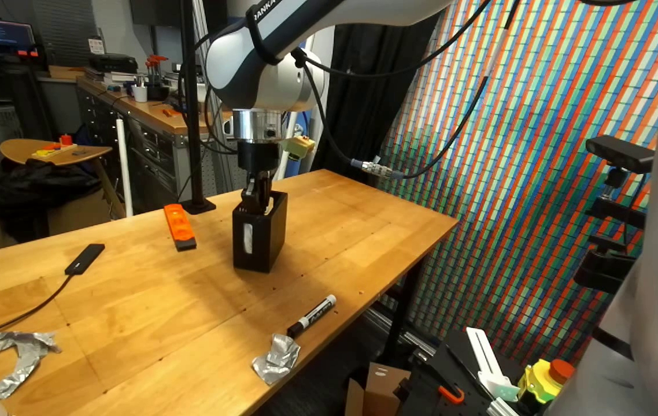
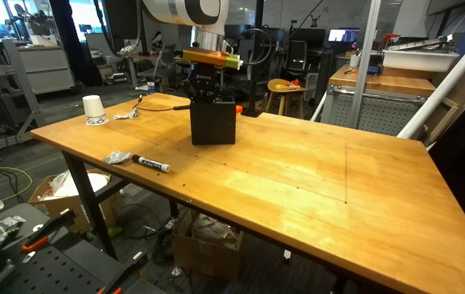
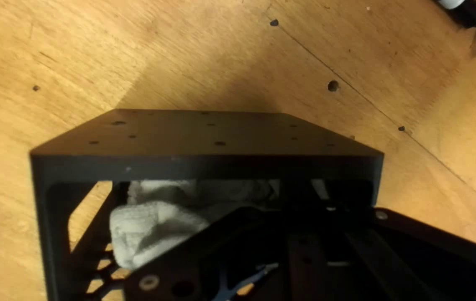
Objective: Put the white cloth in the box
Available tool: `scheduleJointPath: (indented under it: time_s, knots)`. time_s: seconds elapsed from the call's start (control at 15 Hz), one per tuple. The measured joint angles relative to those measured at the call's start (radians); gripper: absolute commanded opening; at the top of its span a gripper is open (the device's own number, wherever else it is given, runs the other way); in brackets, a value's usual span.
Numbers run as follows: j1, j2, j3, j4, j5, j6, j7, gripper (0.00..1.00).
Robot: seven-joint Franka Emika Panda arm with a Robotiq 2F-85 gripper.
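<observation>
1. The surface (image 2: 298, 163) looks flat and firm, so whatever you set on it can stand without a prop.
2. Your arm (image 1: 283, 86) reaches over it with the wrist pointing down, a pose that probably suits entry from above.
3. The box (image 2: 213, 123) stands upright, open side up, because that is how it can take in something soft; its walls should keep folds from spreading.
4. The gripper (image 1: 256, 202) dips through that opening with its jaws clenched together. The tips are hidden in there, so you cannot tell whether a fold is pinched between them.
5. The cloth (image 3: 154, 230) is inside the box, bunched below and beside the gripper; it is likely rumpled like this to fit between the walls. In an exterior view, white shows through the box's side too, probably the same cloth. The placing looks nearly done: you likely need only to spread the jaws and lift straight up, watching for a clinging fold.
6. The orange tool (image 1: 180, 226) lies apart from the box, where it should not hinder your exit.
7. The marker (image 1: 311, 315) and foil (image 1: 276, 358) lie near the edge, just beside each other, likely outside your path.
</observation>
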Motion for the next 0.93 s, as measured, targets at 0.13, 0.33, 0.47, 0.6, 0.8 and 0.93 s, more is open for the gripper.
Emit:
scheduleJointPath:
  time_s: [0.13, 0.33, 0.47, 0.6, 0.8, 0.93]
  knots:
    - [-0.005, 0.0, 0.0, 0.0, 0.017, 0.0, -0.012, 0.0]
    - [-0.007, -0.004, 0.001, 0.0, 0.021, 0.0, -0.013, 0.0]
    - [-0.007, -0.013, 0.004, 0.0, 0.021, 0.0, -0.013, 0.0]
    - [-0.006, -0.024, 0.006, 0.003, 0.021, 0.0, -0.013, 0.0]
    - [-0.006, -0.041, 0.008, 0.013, 0.02, 0.001, -0.013, 0.0]
    - [-0.006, -0.045, 0.008, 0.027, 0.011, 0.001, -0.013, 0.0]
